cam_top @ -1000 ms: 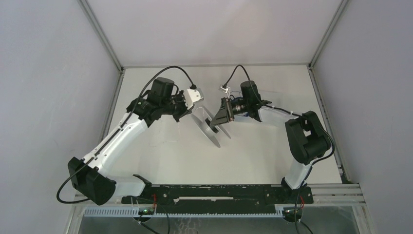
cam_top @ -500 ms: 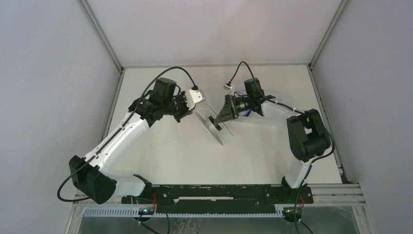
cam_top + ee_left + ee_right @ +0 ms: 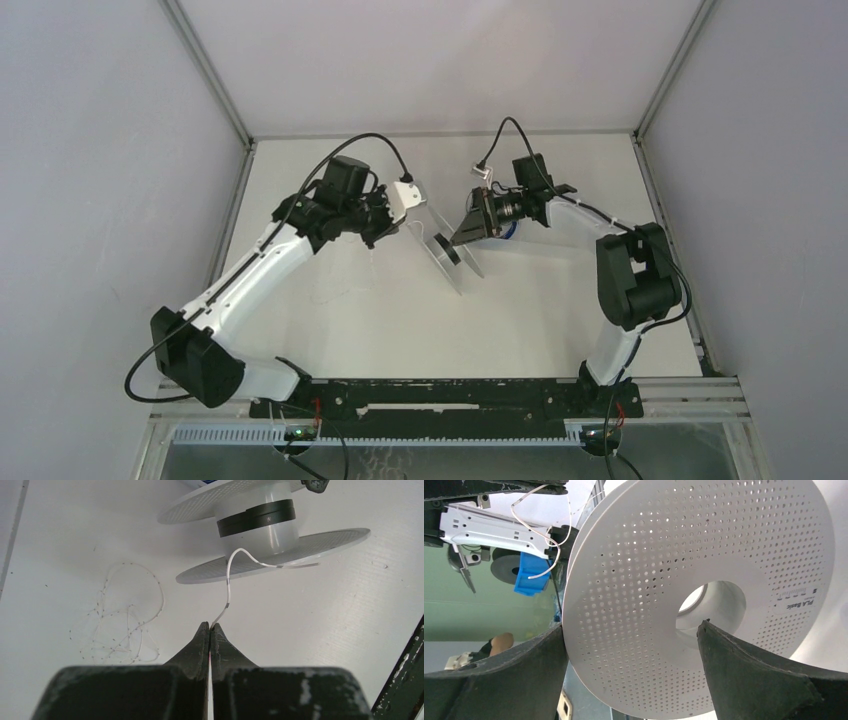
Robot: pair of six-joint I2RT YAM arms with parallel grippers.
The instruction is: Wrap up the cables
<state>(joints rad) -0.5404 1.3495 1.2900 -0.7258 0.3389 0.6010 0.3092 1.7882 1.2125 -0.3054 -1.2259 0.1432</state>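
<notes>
The cable [image 3: 227,587] is a thin white strand running from the closed tips of my left gripper [image 3: 210,626] to a loose end beside a white perforated spool [image 3: 260,520]. More of it lies in loose faint loops [image 3: 125,615] on the table, left of the gripper. My right gripper [image 3: 631,625] holds the spool's flange [image 3: 664,580], with one finger outside the rim and one in the hub hole. In the top view the spool [image 3: 445,252] hangs tilted above the table between my left gripper [image 3: 380,238] and right gripper [image 3: 462,238].
The white table [image 3: 520,320] is walled on three sides, with metal frame posts at the back corners. A black rail [image 3: 440,395] runs along the near edge. A dark edge [image 3: 405,680] shows at the lower right of the left wrist view.
The right gripper and the spool have moved a little toward the back of the table. The spool has turned in the right gripper and now shows more edge-on.
</notes>
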